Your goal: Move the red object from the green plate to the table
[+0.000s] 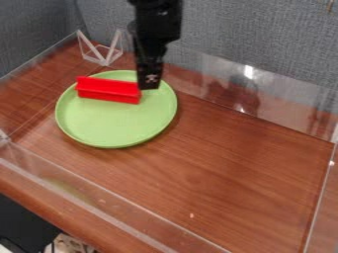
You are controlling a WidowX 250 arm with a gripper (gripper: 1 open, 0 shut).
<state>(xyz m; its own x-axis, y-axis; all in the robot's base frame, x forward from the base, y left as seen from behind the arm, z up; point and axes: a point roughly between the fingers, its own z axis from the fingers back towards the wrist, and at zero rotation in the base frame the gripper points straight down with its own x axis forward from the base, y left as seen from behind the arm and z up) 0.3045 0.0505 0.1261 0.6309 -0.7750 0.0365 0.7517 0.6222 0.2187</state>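
The red object (109, 89) is a small bright red bar lying on the far left part of the round green plate (119, 124). The plate rests on the glossy wood-grain table (224, 158). My gripper (149, 81) hangs from the dark arm, pointing down over the plate's far edge, just right of the red bar's end. Its fingers stand apart with nothing between them, and it is not touching the bar.
Low clear acrylic walls (251, 74) edge the tabletop on all sides. A small white wire-frame piece (99, 42) stands at the back left, behind the wall. Bare wood lies to the right of and in front of the plate.
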